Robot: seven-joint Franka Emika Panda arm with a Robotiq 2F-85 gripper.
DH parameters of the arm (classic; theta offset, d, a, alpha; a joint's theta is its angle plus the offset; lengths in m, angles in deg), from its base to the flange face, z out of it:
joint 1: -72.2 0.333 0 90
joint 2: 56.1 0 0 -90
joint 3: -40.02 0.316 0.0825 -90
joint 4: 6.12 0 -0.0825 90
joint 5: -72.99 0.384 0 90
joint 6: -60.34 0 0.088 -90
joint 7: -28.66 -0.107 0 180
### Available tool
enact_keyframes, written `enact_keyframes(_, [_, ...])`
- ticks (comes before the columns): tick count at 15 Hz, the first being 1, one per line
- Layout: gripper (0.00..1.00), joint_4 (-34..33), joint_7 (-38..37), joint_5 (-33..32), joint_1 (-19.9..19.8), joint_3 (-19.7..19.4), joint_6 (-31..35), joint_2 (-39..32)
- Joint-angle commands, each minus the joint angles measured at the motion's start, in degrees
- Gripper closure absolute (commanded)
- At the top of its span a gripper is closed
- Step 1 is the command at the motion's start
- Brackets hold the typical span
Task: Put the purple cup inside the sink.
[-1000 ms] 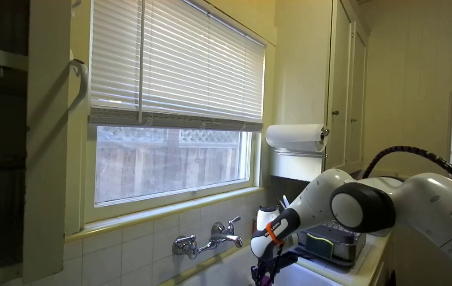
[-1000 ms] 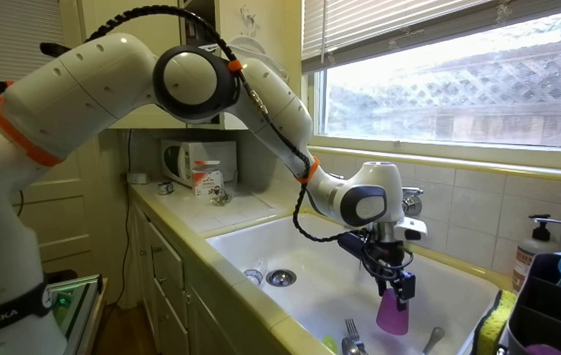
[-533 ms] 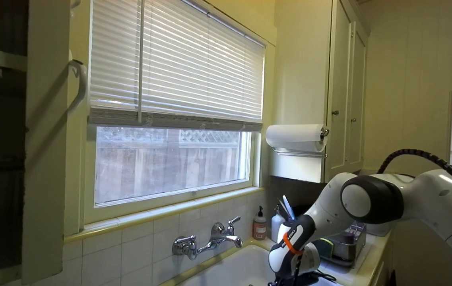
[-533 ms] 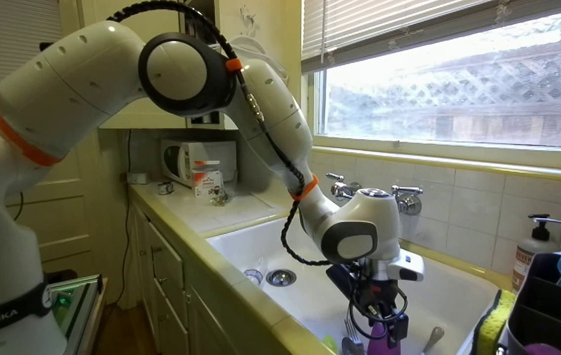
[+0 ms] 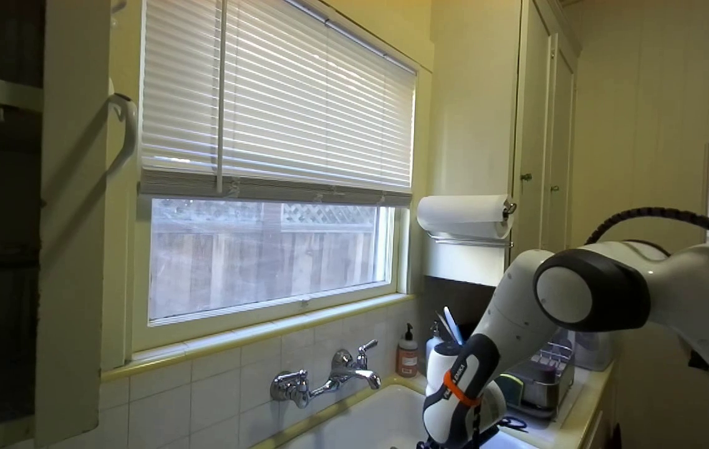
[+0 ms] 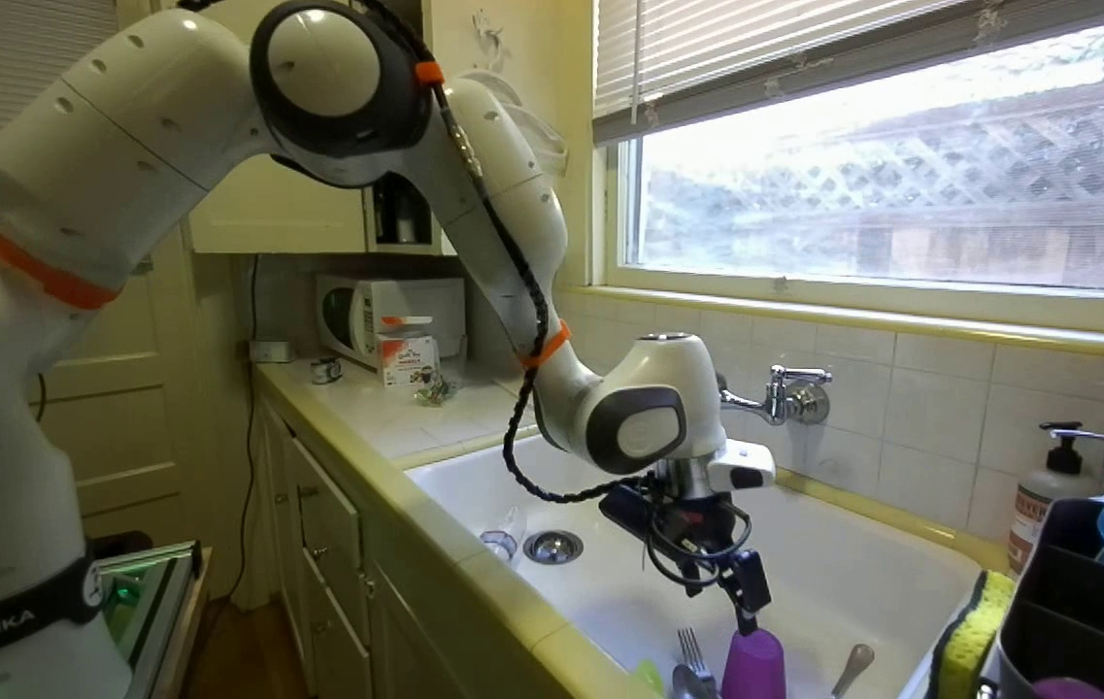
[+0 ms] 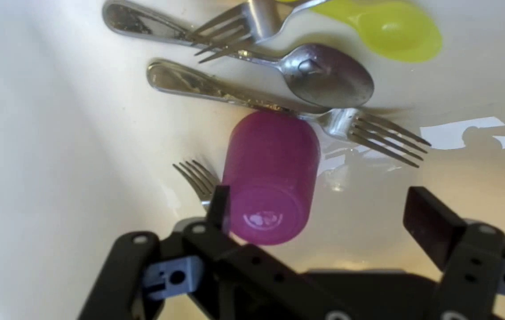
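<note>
The purple cup [image 7: 272, 173] rests upside down inside the sink [image 6: 872, 553], its closed base toward the camera in the wrist view. In an exterior view the cup [image 6: 755, 665] is cut off by the lower edge. My gripper [image 7: 319, 200] is open, with wide space between its fingers. The left finger [image 7: 220, 206] overlaps the cup's side in the wrist view; whether they touch I cannot tell. Just above the cup stands the gripper [image 6: 721, 602] in an exterior view. Elsewhere the sink [image 5: 373, 418] shows only its far wall and rim, with the cup hidden.
Metal forks [image 7: 367, 129], a spoon [image 7: 328, 75] and a lime-green spoon [image 7: 399, 31] lie in the sink around the cup. The chrome faucet [image 5: 354, 374] juts from the tiled wall. A sponge [image 6: 974, 636] and a dark rack [image 6: 1066, 592] stand at the sink's side.
The cup was held in the gripper above the sink floor, then lowered. Now the fingers have let it go, and the arm has shifted up and leftward in an exterior view.
</note>
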Motion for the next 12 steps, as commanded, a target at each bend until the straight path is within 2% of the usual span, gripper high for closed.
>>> enact_keyframes(1, [0.01, 14.02, -13.99, -7.39, 14.96, -14.42, 5.64, 10.57])
enact_keyframes(3, [0.00, 16.46, -21.35, -14.59, 23.56, -22.32, 3.45, 12.85])
enact_keyframes(4, [0.00, 16.76, -19.33, -14.01, 23.93, -21.29, 0.09, 14.14])
enact_keyframes(7, [0.00, 17.89, -10.81, -11.26, 17.43, -9.69, -8.36, 19.45])
enact_keyframes(10, [0.00, 17.75, -4.91, -6.05, 11.81, 0.04, -17.66, 22.44])
enact_keyframes(11, [0.00, 16.08, -10.63, -10.83, 13.27, -2.39, -13.57, 19.53])
enact_keyframes(12, [0.00, 16.09, -10.11, -10.41, 12.40, -0.73, -14.61, 20.23])
